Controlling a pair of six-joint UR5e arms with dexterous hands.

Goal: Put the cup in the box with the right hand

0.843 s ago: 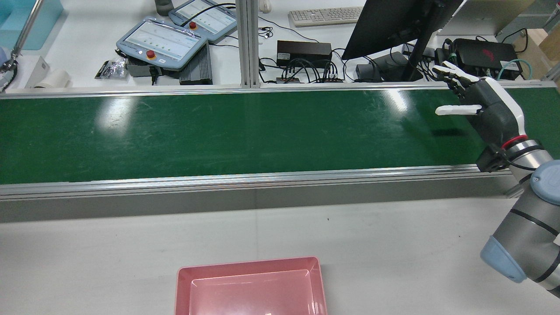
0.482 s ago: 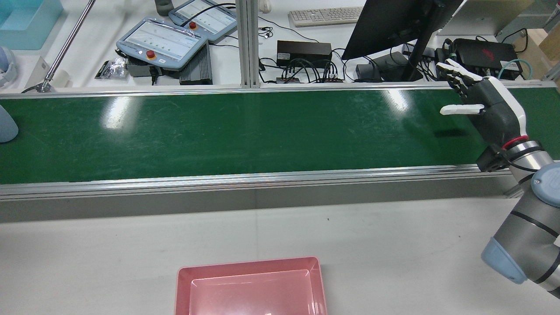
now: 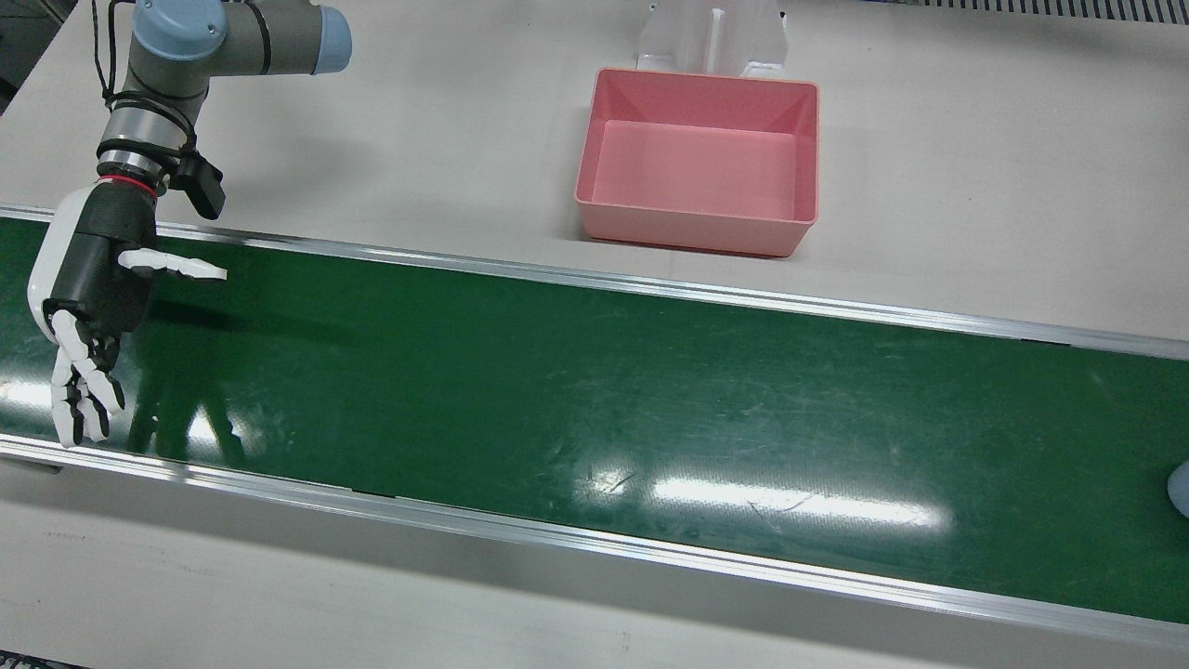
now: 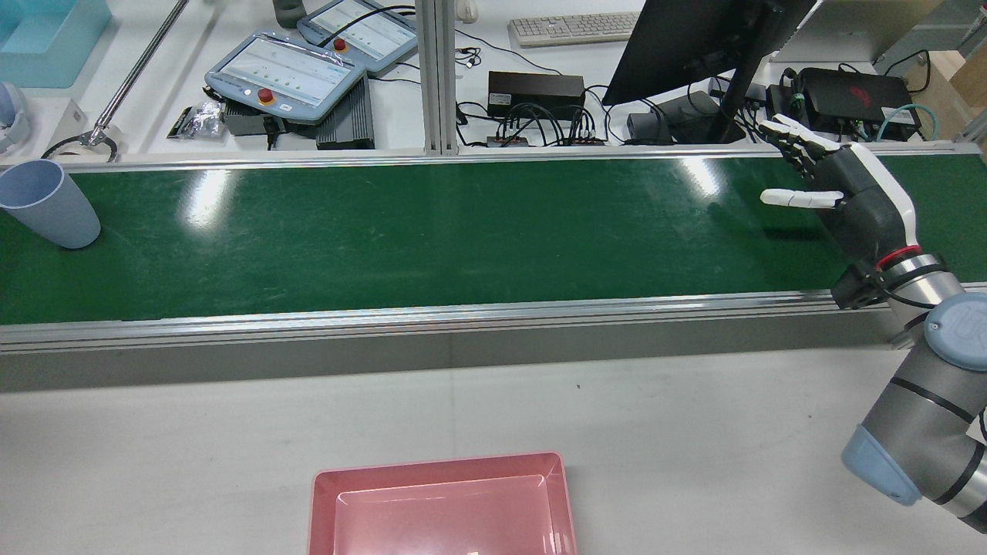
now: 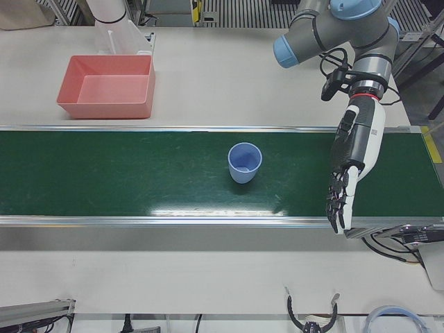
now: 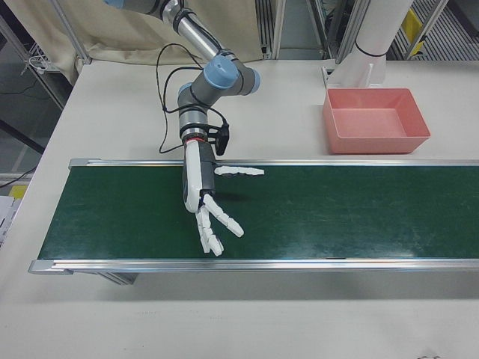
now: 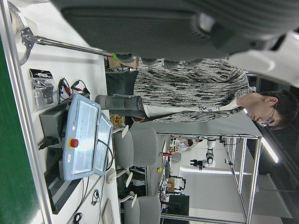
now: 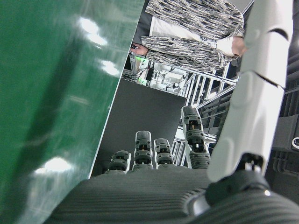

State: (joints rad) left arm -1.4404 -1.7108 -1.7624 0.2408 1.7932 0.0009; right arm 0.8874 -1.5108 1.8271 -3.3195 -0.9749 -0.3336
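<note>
Pink box (image 4: 443, 505) sits nearest you on the white table (image 4: 694, 432) in the rear view, with nothing in it. Beyond it runs the green belt (image 4: 432, 231). Your right hand (image 4: 856, 196) hovers over the belt's right end, fingers spread, holding nothing. The blue cup (image 4: 48, 204) stands upright on the belt at the far left end, well apart from that hand.

Only the left-front view shows your left hand (image 5: 352, 163); it hangs over the belt with fingers stretched out and empty, the cup (image 5: 245, 162) standing near it. The right-front view shows the right hand (image 6: 203, 198) and box (image 6: 376, 120) but no cup, and the front view catches just a sliver of it (image 3: 1180, 489) at the edge.
</note>
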